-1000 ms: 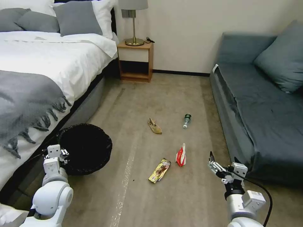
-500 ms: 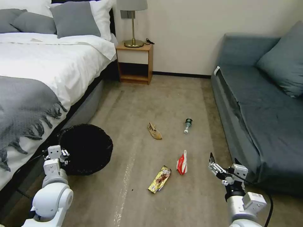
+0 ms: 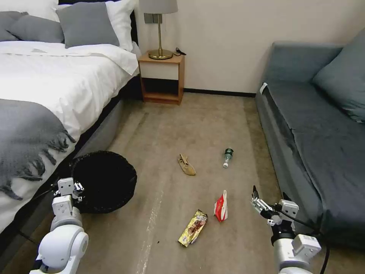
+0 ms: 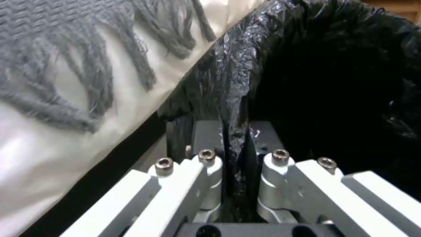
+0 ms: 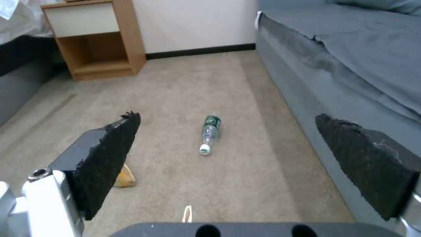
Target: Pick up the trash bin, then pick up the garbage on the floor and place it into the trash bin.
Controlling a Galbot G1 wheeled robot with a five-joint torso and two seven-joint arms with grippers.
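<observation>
Step in hand: bin pickup looks done or nearly done, litter not yet started.

Far left, bed [image 3: 45,87] with grey throw. Bin [image 3: 103,180] sits at near left by the bed's side, black bag lining it. Left gripper [image 4: 235,154] is at the bin's near-left rim; its fingers [image 4: 206,161] are closed tight on the bag-lined rim, liner pinched between them in the left wrist view. Can't tell whether the bin is off the floor yet.

Centre floor [image 3: 167,125], all four bits of garbage still lying loose: gold wrapper [image 3: 193,227] nearest, red packet [image 3: 221,206] just right of it, tan scrap [image 3: 186,164] farther off, bottle [image 3: 227,157] right of the scrap, cap toward the robot.

Right gripper [image 3: 268,198] hovers above the floor near right, beside the sofa [image 3: 315,129], fingers [image 5: 110,158] spread wide, holding nothing. Bottle [image 5: 210,133] lies ahead between them.

Next move, as I judge it: right gripper drops to one piece, red packet being closest, closes on it, carries it left over the bin. Thin flat wrappers on carpet will need a low pinch.
</observation>
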